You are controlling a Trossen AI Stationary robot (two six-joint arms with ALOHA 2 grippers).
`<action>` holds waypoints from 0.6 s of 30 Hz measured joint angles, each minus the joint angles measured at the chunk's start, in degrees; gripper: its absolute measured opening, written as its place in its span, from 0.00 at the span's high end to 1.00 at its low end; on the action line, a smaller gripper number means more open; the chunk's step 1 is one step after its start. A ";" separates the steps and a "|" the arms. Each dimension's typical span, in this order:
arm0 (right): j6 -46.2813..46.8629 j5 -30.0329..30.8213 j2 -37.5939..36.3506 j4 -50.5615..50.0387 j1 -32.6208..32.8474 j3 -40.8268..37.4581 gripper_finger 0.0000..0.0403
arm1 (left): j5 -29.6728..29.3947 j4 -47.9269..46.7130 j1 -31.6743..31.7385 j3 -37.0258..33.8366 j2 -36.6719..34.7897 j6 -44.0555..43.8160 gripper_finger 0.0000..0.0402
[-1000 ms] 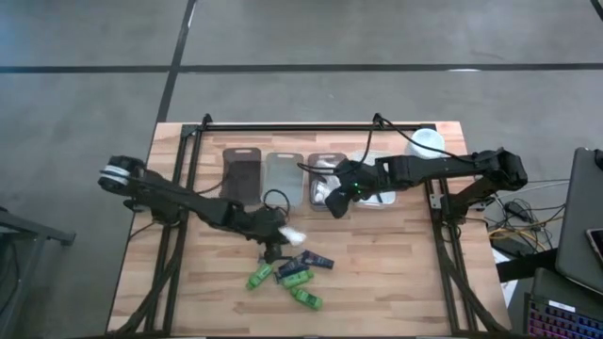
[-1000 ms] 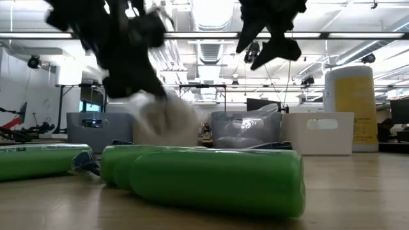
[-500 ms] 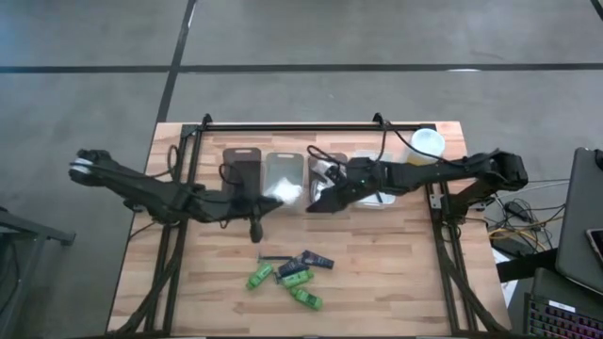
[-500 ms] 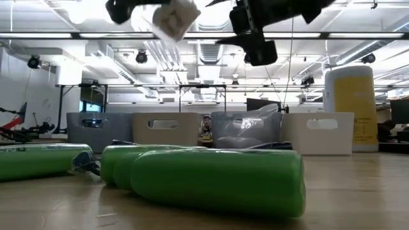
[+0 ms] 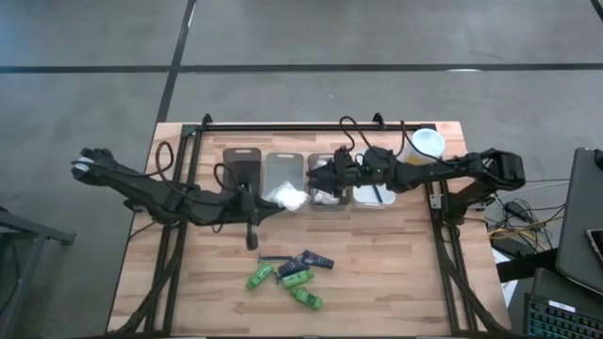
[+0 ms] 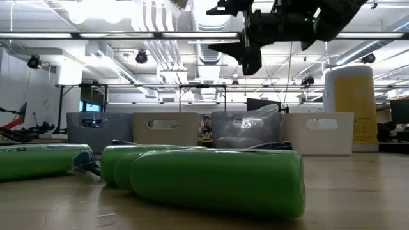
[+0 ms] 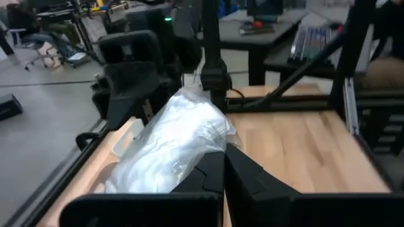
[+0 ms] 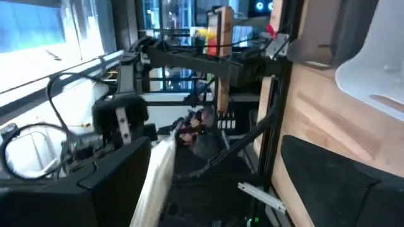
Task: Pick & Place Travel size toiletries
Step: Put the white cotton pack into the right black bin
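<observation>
Presently the left gripper [image 7: 222,165] is clenched on a white crinkly packet [image 5: 289,197], holding it up over the right edge of the clear tray [image 5: 283,169] in the row at the far side of the table [image 5: 396,264]; in the left wrist view the packet [image 7: 170,142] bulges ahead of the closed fingers. The right gripper [image 5: 320,179] hovers above the neighbouring tray [image 5: 329,201], just right of the packet; its jaws are spread wide, and nothing is seen in them. The remaining toiletries, green bottles [image 5: 260,277] and two dark tubes [image 5: 317,260], lie grouped at the near middle of the table, with a thin black stick [image 5: 273,255] beside them. Risks noted: the packet hangs over the boundary between two trays, so letting go from this position could drop it onto the dividing rims or into the wrong compartment. The two grippers are close together, and a sideways move by either could bring them into contact. The packet is light and crinkly, so it may cling to the fingers on release.
</observation>
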 joint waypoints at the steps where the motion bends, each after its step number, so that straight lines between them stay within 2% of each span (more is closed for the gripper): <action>1: 0.37 -0.98 0.52 0.13 -0.28 0.35 0.12 | -0.01 -0.44 0.02 0.20 0.33 0.80 1.00; 7: 0.02 -5.84 1.74 0.46 -0.60 3.86 0.11 | 0.69 -1.22 0.24 0.10 3.30 3.73 1.00; 13: -0.73 -9.87 3.95 -0.44 -0.54 7.48 0.15 | 0.90 -0.84 0.31 0.56 7.78 6.60 1.00; 18: -3.58 -11.23 3.77 -10.34 -0.47 8.00 0.19 | -2.60 -2.32 -0.31 2.53 8.95 9.58 1.00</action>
